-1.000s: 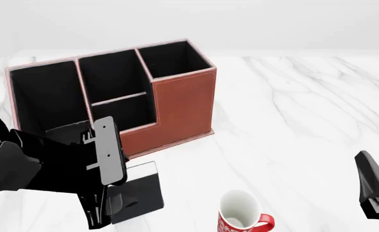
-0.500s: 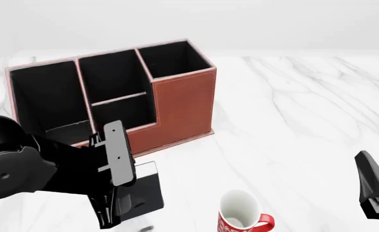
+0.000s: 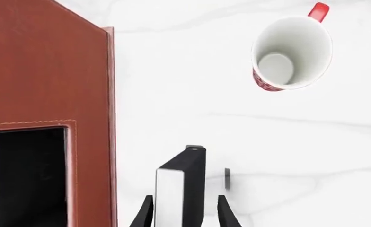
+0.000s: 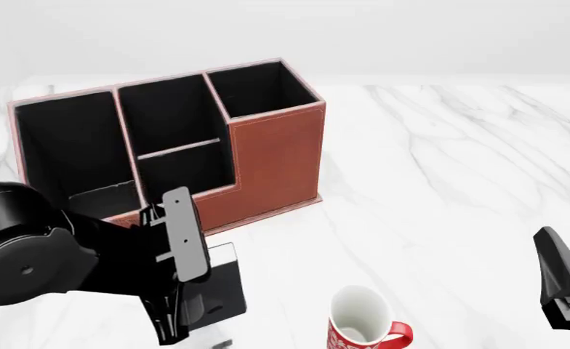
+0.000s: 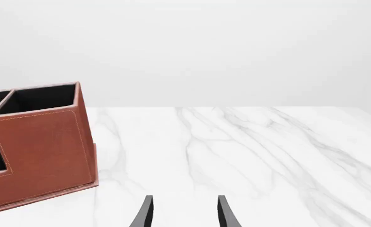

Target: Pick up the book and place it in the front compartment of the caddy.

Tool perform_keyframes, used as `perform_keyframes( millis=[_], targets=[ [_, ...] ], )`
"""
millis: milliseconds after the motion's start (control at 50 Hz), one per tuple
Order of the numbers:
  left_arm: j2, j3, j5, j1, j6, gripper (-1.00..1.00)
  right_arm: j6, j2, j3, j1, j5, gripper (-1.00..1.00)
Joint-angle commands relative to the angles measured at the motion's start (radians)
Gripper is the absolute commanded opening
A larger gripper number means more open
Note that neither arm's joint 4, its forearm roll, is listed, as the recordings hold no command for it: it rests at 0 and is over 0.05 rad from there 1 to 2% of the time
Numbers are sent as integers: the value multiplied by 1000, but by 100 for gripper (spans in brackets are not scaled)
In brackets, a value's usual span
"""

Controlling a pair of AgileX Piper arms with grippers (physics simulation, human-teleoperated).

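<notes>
The black book [image 4: 223, 285] stands upright on the marble, white page edge [image 3: 169, 196] showing, just in front of the caddy [image 4: 275, 156]. My left gripper [image 4: 198, 309] has come down over the book from above. It is open, with one finger [image 3: 145, 213] on each side and a small gap visible. The front compartment [image 4: 183, 171] is the low black bay behind the cut-down brown wall, just beyond the book. My right gripper [image 4: 564, 291] is open and holds nothing at the table's near right, its fingers [image 5: 225, 213] pointing across bare marble.
A red-and-white mug [image 4: 363, 329] stands upright to the right of the book, seen from above as the mug [image 3: 291, 52] in the left wrist view. The caddy's tall brown wall [image 3: 47, 61] is close beside the book. White marble runs to the right.
My left arm has swung in and lowered, so its fingers now straddle the book. The book, the mug and the right arm have not moved.
</notes>
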Motion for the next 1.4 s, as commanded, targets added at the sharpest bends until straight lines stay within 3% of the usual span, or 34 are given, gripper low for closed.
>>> perform_keyframes(
  millis=[20,220,240,380,440,540,820,1400],
  targets=[
    [-58,15,6,9,-12,100,-1,-4,1,-2,1,100],
    [-51,24,1,2,-22,100,-2,-3,1,-2,1,100],
    [-52,24,5,1,-23,-100,-2,-4,1,-1,1,100],
    [-77,11,28,8,16,-100,-1,-3,1,-2,1,100],
    [-109,-14,44,18,63,-100,-2,-4,1,-2,1,100],
    [-158,-77,101,57,162,-100,-2,-3,1,-1,1,100],
    [-217,-223,234,131,275,-100,-1,-4,1,-2,1,100],
    [-54,-459,192,314,443,-100,-2,-4,1,-2,1,100]
  ],
)
